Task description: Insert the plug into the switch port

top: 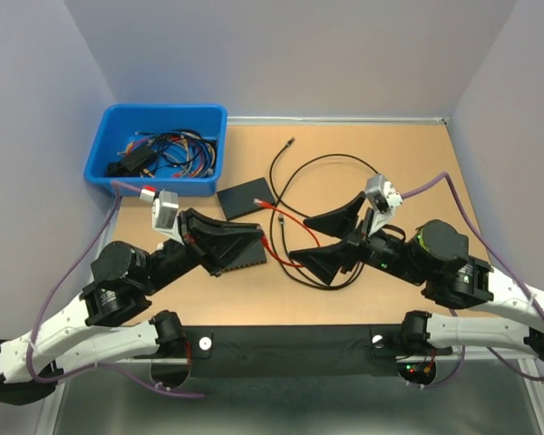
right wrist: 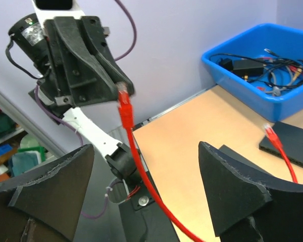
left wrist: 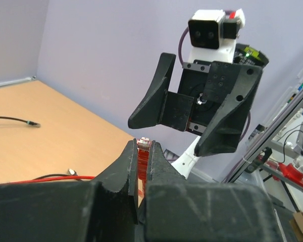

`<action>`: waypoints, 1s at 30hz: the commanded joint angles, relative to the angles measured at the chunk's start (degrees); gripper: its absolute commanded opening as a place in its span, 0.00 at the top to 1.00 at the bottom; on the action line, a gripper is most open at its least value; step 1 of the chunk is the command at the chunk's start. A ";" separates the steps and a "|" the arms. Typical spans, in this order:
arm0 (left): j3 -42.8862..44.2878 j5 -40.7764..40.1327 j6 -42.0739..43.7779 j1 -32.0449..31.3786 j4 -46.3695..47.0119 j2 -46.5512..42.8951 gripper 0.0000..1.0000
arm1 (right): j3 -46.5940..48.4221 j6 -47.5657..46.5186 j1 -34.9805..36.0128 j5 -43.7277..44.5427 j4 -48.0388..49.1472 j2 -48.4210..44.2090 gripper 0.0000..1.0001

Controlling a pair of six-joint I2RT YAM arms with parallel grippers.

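– Tabletop [top: 390, 163] from above: what is being shown?
– Smooth tan board is being crossed by a thin red cable [top: 290, 222]. The flat matte switch [top: 247, 197] is lying apart, with bare board around it.
– Left wrist?
– The ribbed red plug [left wrist: 144, 146] is being pinched tight by the left gripper [left wrist: 143, 154], clear above the board.
– Right wrist?
– The right gripper [right wrist: 146, 147] is being shown with jaws spread wide, blunt wedges, empty.

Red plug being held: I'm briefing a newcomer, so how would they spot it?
Find the left arm's end effector. The plug is pinched between its shut fingers; the other red plug lies loose on a flat black slab.
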 commanded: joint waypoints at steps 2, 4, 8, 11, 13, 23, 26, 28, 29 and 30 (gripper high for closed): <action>-0.23 -0.88 -0.51 -0.06 5.74 -2.32 1.00 | -1.18 -0.36 0.31 2.95 -0.54 -2.99 0.11; -0.67 -0.70 -0.59 -0.06 6.53 -2.67 1.00 | -0.83 -0.27 0.31 1.90 -0.63 -2.20 0.11; -0.50 0.61 -0.77 -0.06 7.85 -2.24 1.00 | 0.84 -0.53 0.39 -2.84 -0.54 2.09 0.14; -0.41 1.14 -0.86 -0.06 8.56 -2.06 1.00 | 3.38 -1.41 0.31 -5.75 -0.36 5.61 0.17; -0.67 1.32 -1.03 -0.07 9.17 -2.15 1.00 | 5.57 -2.20 0.31 -7.41 -0.19 7.37 0.20; -1.73 1.85 -1.56 -0.06 10.93 -2.15 1.00 | 9.45 -4.84 0.31 -10.50 1.31 12.30 0.25; -2.34 1.32 -1.65 -0.15 11.19 -2.76 1.00 | 9.89 -5.36 0.31 -9.98 1.57 12.39 0.25; -2.61 1.15 -1.65 -0.06 11.37 -2.94 1.00 | 10.33 -5.54 0.39 -9.71 1.75 12.48 0.26; -2.61 1.14 -1.48 -0.06 11.46 -3.03 1.00 | 10.51 -5.72 0.31 -9.19 1.75 12.57 0.26; -2.52 1.23 -1.47 -0.06 11.55 -2.85 1.00 | 10.60 -5.98 0.31 -8.92 1.92 12.66 0.26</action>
